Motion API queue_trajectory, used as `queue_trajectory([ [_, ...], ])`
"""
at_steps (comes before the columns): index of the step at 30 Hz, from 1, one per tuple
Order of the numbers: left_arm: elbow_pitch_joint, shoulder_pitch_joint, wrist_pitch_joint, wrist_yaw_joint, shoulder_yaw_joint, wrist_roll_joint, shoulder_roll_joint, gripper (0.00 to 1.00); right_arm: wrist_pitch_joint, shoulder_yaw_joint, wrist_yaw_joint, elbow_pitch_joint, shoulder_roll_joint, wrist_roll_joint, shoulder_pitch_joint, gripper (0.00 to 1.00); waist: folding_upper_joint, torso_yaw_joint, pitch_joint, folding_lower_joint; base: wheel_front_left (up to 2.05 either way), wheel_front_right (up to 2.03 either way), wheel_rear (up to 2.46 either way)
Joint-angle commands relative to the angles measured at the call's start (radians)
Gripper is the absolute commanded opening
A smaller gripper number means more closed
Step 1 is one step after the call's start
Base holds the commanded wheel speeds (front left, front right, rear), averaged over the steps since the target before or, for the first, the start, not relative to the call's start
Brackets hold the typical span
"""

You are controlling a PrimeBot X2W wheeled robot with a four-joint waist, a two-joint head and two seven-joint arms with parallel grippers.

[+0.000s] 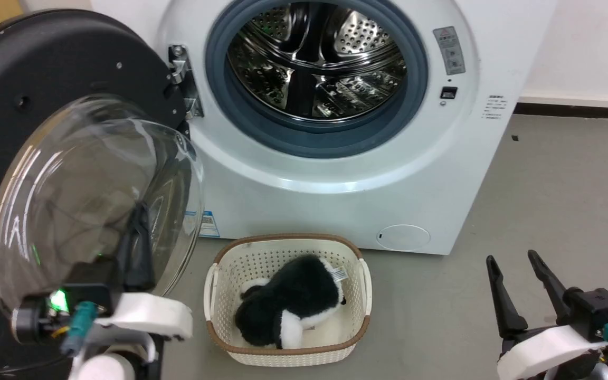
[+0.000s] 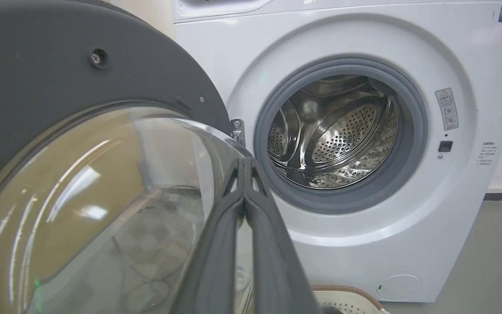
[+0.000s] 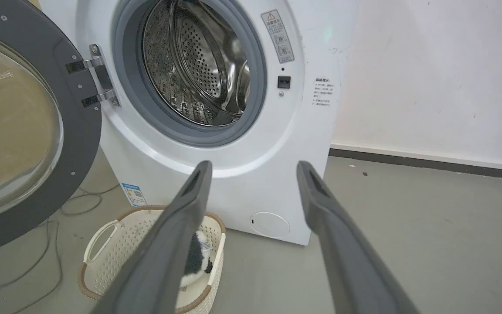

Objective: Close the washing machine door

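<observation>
Plainly swung open to the robot's left, the washing machine door (image 1: 45,58) stood nearest the left gripper (image 2: 244,165), its fingers pressed together beside the glass bowl (image 1: 93,200); the right gripper (image 1: 511,257), spread wide, hung well apart.

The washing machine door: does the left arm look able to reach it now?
Probably yes. The left gripper, fingers shut, sits right beside the glass bowl of the open door, with nothing between them; whether they touch is unclear.
</observation>
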Motion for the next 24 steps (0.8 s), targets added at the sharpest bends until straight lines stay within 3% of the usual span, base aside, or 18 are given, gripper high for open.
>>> queue_trajectory([
  [1,-0.021,-0.031,-0.011,-0.008,0.015,-0.013,0.010,0.00,-0.011,-0.007,0.000,0.006,0.001,0.012,-0.009,1.00,0.0000,0.010,0.002,0.0000,0.00,0.00,0.00],
  [13,-0.070,-0.141,-0.036,-0.081,0.166,-0.127,0.012,0.00,-0.036,-0.043,0.000,0.016,0.001,0.041,-0.010,1.00,0.0000,0.076,0.011,0.0000,0.00,0.00,0.00],
  [24,-0.080,-0.219,-0.057,-0.113,0.289,-0.227,0.048,0.00,-0.057,-0.069,0.000,0.030,0.002,0.063,-0.012,1.00,0.0000,0.149,0.019,0.0000,0.00,0.00,0.00],
])
